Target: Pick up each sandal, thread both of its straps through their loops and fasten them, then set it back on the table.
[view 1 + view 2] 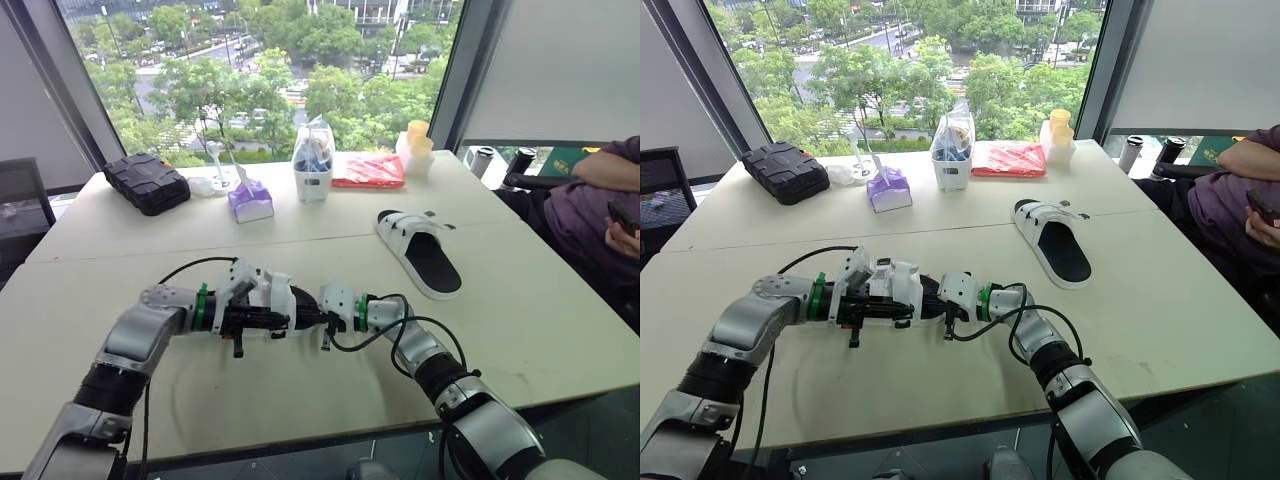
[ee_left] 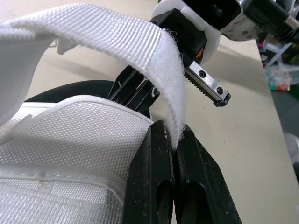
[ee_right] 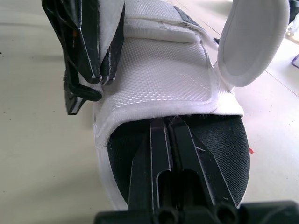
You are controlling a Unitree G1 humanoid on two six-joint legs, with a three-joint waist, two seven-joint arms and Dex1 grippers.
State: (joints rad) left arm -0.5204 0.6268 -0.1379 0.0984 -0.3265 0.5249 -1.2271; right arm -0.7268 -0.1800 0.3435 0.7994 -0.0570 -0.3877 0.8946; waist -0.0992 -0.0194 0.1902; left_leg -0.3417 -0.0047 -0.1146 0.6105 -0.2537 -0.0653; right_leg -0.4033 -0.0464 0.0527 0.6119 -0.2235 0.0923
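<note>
I count two sandals. One sandal (image 1: 272,292) is low in the frame, left of centre, held just above the tabletop (image 1: 560,330) between my two tools. The other sandal (image 1: 425,252) lies flat on the tabletop right of centre, well apart from the first, with its black footbed facing up.

My left tool (image 2: 169,133) is closed, with its two black fingers pinching the end of a white woven strap (image 2: 117,37) that arches up over the sandal's white upper. My right tool (image 3: 166,123) comes in from the opposite end. Its two fingers (image 3: 159,154) are pressed together and lie along the black footbed, with their tips at the edge of the upper. I cannot tell whether they pinch anything. Besides the strap in my left tool, a second piece on this sandal, a rounded white flap (image 3: 252,42), stands upright at one side.

Along the far edge of the tabletop, from left to right, I count:
- one black case (image 1: 147,182)
- one purple packet (image 1: 250,200)
- one clear container (image 1: 313,160)
- one red packet (image 1: 370,170)
- one stack of yellow cups (image 1: 417,140)

One person (image 1: 590,200) sits at the right edge of the frame.
</note>
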